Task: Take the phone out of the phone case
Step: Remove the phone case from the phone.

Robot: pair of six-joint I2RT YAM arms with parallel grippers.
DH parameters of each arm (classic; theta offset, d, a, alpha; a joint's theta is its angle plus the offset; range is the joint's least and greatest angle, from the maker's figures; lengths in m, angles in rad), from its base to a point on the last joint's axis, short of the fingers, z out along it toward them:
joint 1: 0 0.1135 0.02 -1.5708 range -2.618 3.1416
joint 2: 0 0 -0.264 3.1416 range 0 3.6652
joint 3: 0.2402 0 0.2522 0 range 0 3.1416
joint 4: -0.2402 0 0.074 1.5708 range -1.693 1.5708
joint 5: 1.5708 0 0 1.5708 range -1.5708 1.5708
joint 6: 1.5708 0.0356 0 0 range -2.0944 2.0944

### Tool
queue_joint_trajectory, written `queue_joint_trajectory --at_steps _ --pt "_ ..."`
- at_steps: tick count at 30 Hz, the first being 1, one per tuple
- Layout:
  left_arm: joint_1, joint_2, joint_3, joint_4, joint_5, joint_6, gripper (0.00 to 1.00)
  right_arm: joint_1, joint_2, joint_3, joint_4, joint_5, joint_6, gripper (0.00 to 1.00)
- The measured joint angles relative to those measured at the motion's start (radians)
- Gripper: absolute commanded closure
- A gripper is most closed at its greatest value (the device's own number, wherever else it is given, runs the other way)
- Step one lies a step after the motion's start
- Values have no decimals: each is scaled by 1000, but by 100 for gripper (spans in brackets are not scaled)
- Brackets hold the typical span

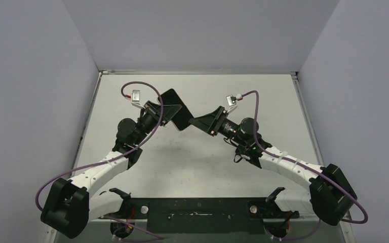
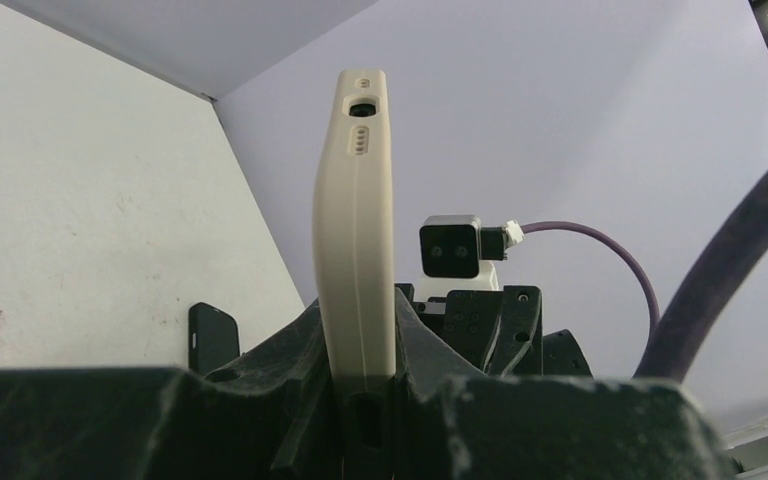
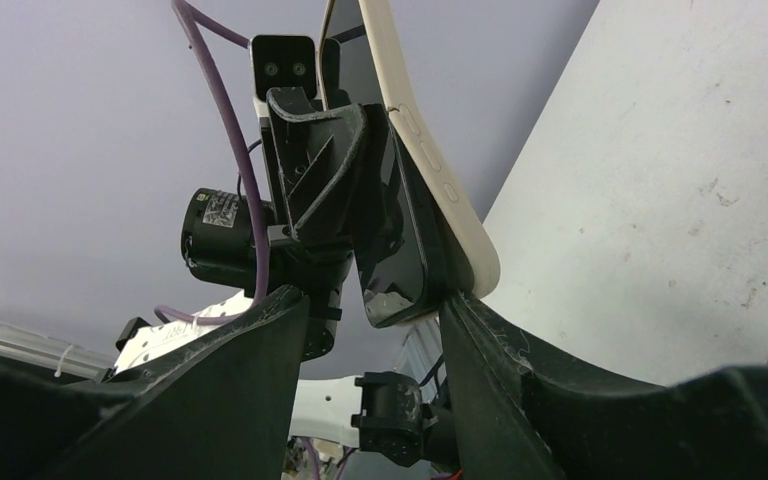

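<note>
A black phone (image 1: 181,107) in a cream case is held up above the table. My left gripper (image 1: 166,114) is shut on it. In the left wrist view the case (image 2: 354,230) stands upright, edge on, between my left gripper's (image 2: 360,395) fingers. In the right wrist view the glossy phone (image 3: 396,235) shows with the case (image 3: 438,185) curving away from its lower corner. My right gripper (image 3: 375,300) is open, its jaws on either side of that corner, the right finger (image 3: 500,370) touching the case. My right gripper (image 1: 199,123) sits at the phone's right corner.
The white table (image 1: 192,162) lies below both arms, with grey walls on three sides. Purple cables (image 1: 147,86) loop over both wrists. A dark rounded piece (image 2: 212,336) shows left of the case; I cannot tell what it is.
</note>
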Motion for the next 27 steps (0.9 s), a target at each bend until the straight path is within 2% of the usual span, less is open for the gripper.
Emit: queue_joint_trajectory --at_steps 7,17,21,27 --pt "-80 0 0 0 -32 28 100 -1 26 10 41 -28 3 50" --pt "-98 29 0 76 -64 25 100 -16 48 14 103 -51 4 57" --pt "-110 65 0 127 -79 19 100 -25 72 14 136 -56 9 66" --pt "-129 74 0 172 -108 22 99 -42 91 14 175 -74 21 88"
